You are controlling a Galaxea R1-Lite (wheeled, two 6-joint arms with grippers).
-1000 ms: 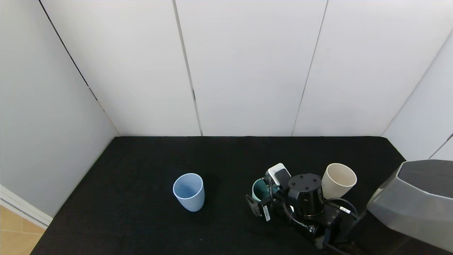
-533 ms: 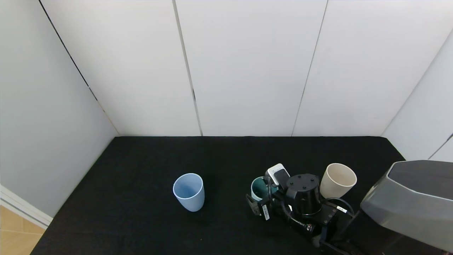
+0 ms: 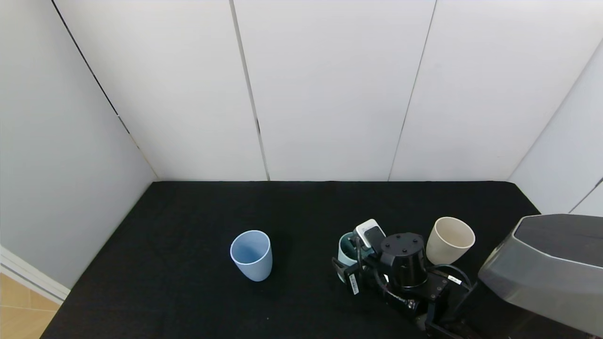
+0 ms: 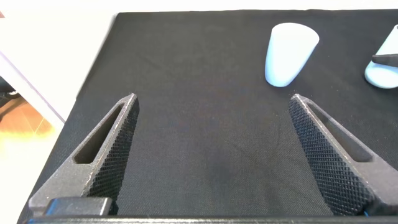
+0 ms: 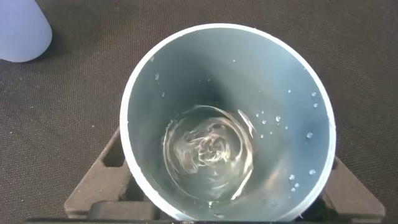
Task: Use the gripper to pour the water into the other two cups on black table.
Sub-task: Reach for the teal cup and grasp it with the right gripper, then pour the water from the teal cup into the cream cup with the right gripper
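The teal-green cup (image 3: 347, 250) stands on the black table (image 3: 188, 292), right of centre. My right gripper (image 3: 352, 260) is shut on it, one finger on each side. In the right wrist view the cup (image 5: 155, 93) fills the picture, with water (image 5: 208, 152) swirling in its bottom and droplets on its wall. The light blue cup (image 3: 251, 254) stands upright to the left, and the cream cup (image 3: 450, 240) upright to the right, just behind the right wrist. My left gripper (image 4: 214, 99) is open and empty well above the table, and the light blue cup (image 4: 289, 53) shows beyond it.
White wall panels (image 3: 330, 94) close off the table's far edge and both sides. The table's left edge drops to a wooden floor (image 3: 19, 310). My grey right arm housing (image 3: 546, 268) covers the front right corner.
My right gripper's fingers have drawn in against the teal-green cup, and the cup has shifted slightly to the right. The other two cups have not moved.
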